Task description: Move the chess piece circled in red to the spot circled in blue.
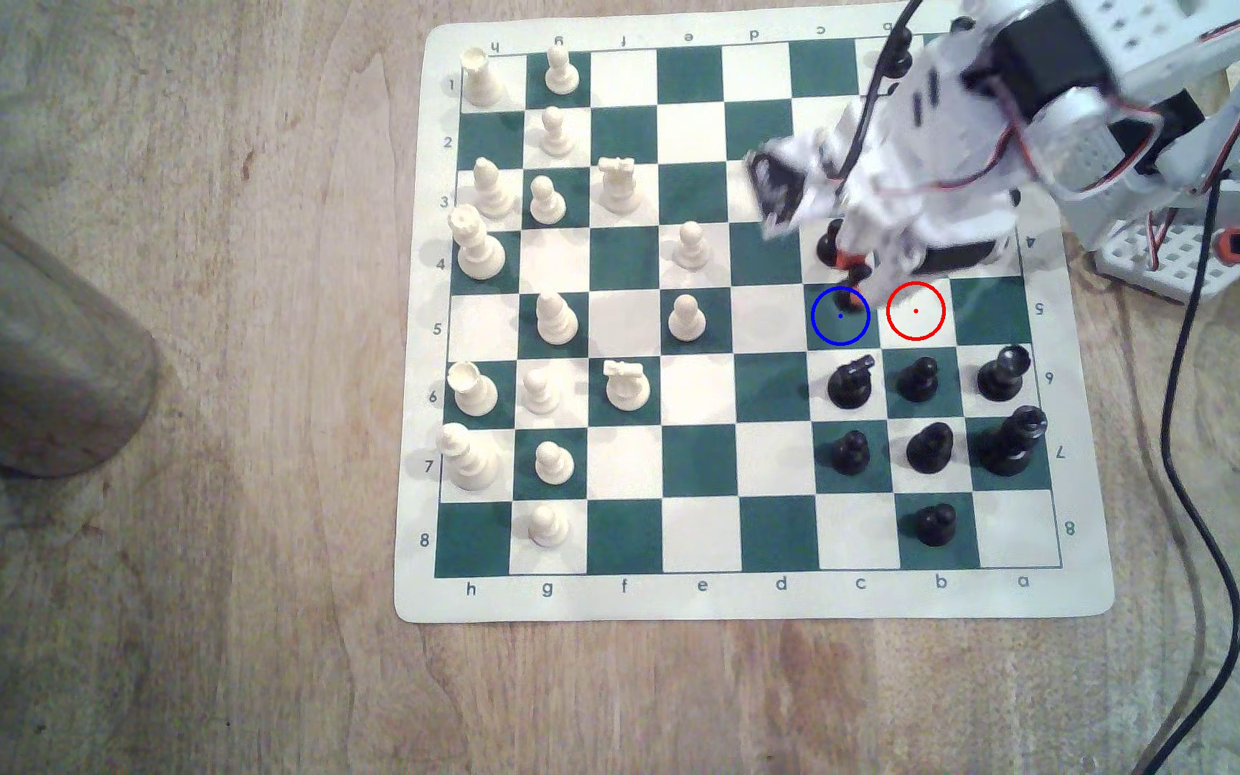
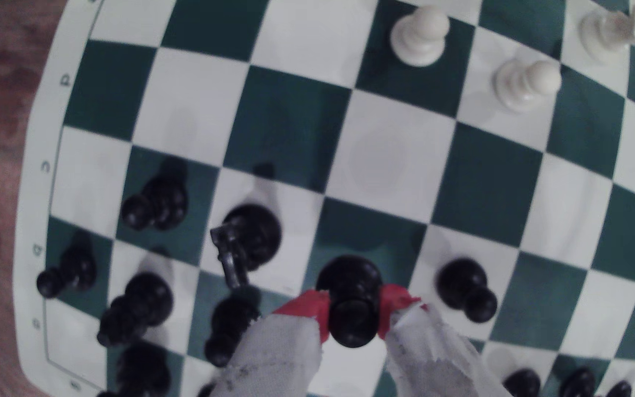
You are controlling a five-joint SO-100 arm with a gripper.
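1. Over the blue-ringed green square (image 1: 840, 316), the gripper (image 2: 352, 311) has its two red-tipped fingers (image 2: 310, 305) pinching the black pawn (image 2: 351, 301) from either side, around the head and neck.
2. From the exterior view, the red-ringed white square (image 1: 915, 311) just to the exterior view's right of the target is bare, so I'd say the pick-up and the carry across are done.
3. What looks left: setting the pawn down square on the target, if it isn't already resting there, then letting go and lifting clear. I cannot tell from either view whether its base is touching the board (image 1: 699, 596).
4. In the wrist view the pawn's long axis runs close to upright, head towards the camera, flared base down towards the green square.
5. Another black pawn (image 2: 466, 290) stands on the neighbouring white square, apart from the held one, and a fallen-looking dark piece (image 2: 232, 252) lies on the other side; the release needs care not to clip either.
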